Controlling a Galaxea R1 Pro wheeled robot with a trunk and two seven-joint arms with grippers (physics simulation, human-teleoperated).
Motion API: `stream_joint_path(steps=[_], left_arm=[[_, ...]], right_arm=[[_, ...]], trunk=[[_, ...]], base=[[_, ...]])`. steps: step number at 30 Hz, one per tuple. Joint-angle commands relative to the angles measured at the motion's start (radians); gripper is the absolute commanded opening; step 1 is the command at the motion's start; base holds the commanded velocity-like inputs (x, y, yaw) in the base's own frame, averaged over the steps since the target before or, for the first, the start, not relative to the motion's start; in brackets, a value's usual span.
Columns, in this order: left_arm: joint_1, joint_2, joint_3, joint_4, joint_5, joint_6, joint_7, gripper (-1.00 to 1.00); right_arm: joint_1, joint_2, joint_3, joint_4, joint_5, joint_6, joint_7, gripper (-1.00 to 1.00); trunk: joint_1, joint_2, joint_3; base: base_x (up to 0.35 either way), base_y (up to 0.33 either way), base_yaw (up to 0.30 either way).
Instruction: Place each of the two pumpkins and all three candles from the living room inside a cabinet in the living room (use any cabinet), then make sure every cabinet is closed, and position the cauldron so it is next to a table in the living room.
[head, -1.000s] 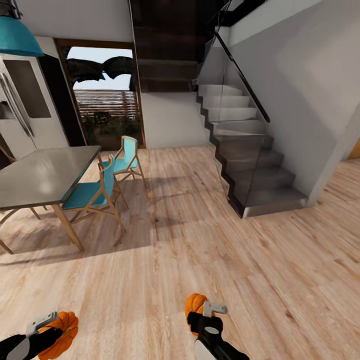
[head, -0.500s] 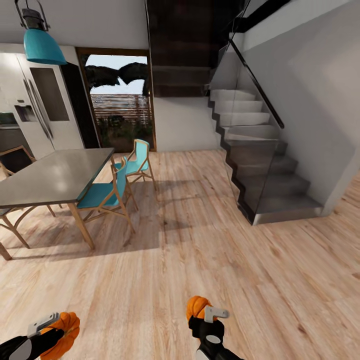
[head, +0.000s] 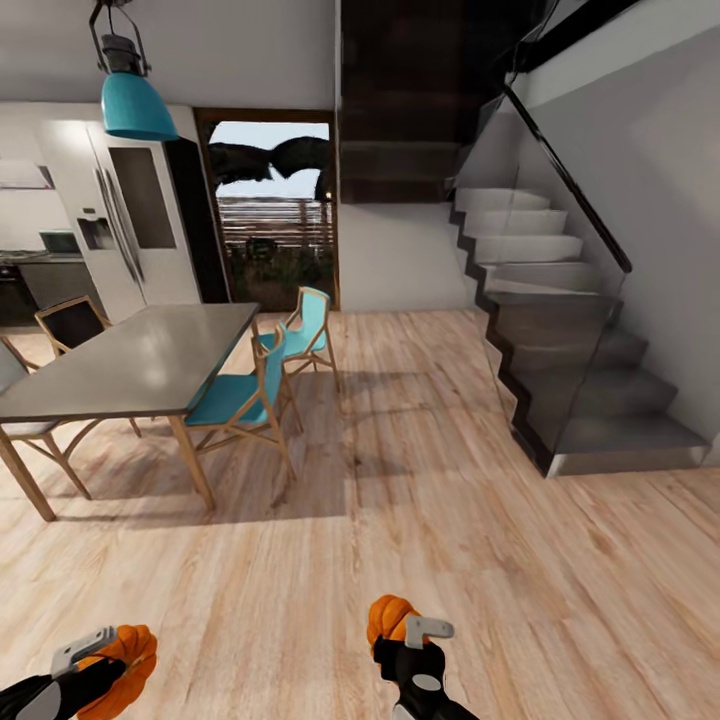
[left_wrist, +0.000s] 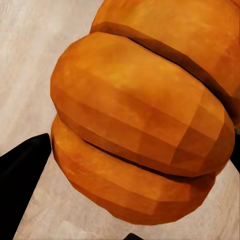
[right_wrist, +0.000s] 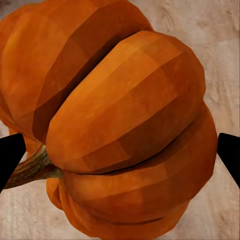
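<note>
Two orange ribbed pumpkins ride in my grippers low over the wooden floor. My left gripper (head: 108, 660) is shut on the left pumpkin (head: 128, 655) at the head view's bottom left corner. The right gripper (head: 402, 630) is shut on the right pumpkin (head: 384, 614) at bottom centre. Up close, the left pumpkin (left_wrist: 145, 120) sits between the dark fingers (left_wrist: 22, 165). In the right wrist view the other pumpkin (right_wrist: 125, 125) shows its dark stem (right_wrist: 30, 170) beside one finger (right_wrist: 10, 155). The candles, cabinet and cauldron are out of view.
A grey dining table (head: 130, 365) with teal chairs (head: 235, 395) stands at the left, under a teal pendant lamp (head: 135, 100). A staircase (head: 590, 370) with a glass side panel rises at the right. Behind are a fridge (head: 130, 230) and a garden doorway (head: 275, 215). Wooden floor (head: 420, 500) lies between.
The whole picture has slid right and a little down, so the camera has turned left. Both grippers keep their pumpkins in the same place in the view.
</note>
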Motion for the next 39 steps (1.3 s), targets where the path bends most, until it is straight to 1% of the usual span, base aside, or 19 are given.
stream_joint_path(steps=[1, 5, 9, 19, 25, 30, 39], left_arm=[[0.000, 0.001, -0.002, 0.000, 0.004, 0.004, -0.002, -1.00], [0.000, 0.000, -0.002, 0.001, 0.004, -0.003, -0.002, -1.00], [0.001, -0.001, -0.002, 0.001, 0.008, -0.037, -0.002, -1.00], [0.003, -0.001, -0.002, 0.001, 0.009, -0.042, -0.002, -1.00], [0.003, -0.002, -0.003, 0.005, 0.009, -0.045, -0.002, -1.00], [0.004, -0.003, -0.002, 0.011, 0.009, -0.077, -0.002, -1.00], [0.004, -0.003, -0.002, 0.015, 0.010, -0.084, -0.002, -1.00]], right_arm=[[-0.002, -0.001, 0.008, -0.001, -0.007, -0.002, -0.007, -1.00], [-0.002, -0.001, 0.009, 0.000, -0.007, -0.003, -0.006, -1.00], [-0.002, -0.001, 0.009, 0.001, -0.007, -0.003, -0.006, -1.00], [-0.002, 0.000, 0.009, 0.003, -0.008, -0.003, -0.006, -1.00], [-0.002, 0.000, 0.009, 0.038, -0.006, -0.003, -0.006, -1.00], [-0.002, 0.000, 0.009, 0.044, -0.007, -0.018, -0.006, -1.00], [-0.002, 0.000, 0.009, 0.045, -0.007, -0.024, -0.006, -1.00]], trunk=[[0.000, -0.001, 0.000], [0.000, -0.001, 0.000], [0.000, -0.001, 0.002], [0.000, -0.001, 0.008], [0.000, -0.001, 0.011], [0.000, -0.001, 0.012], [0.000, -0.001, 0.012]], base=[[0.017, 0.249, 0.070], [-0.068, 0.137, 0.026], [-0.015, 0.018, 0.161], [-0.060, 0.001, 0.263], [-0.018, 0.000, 0.272], [-0.001, 0.000, 0.281], [0.000, 0.000, 0.282]])
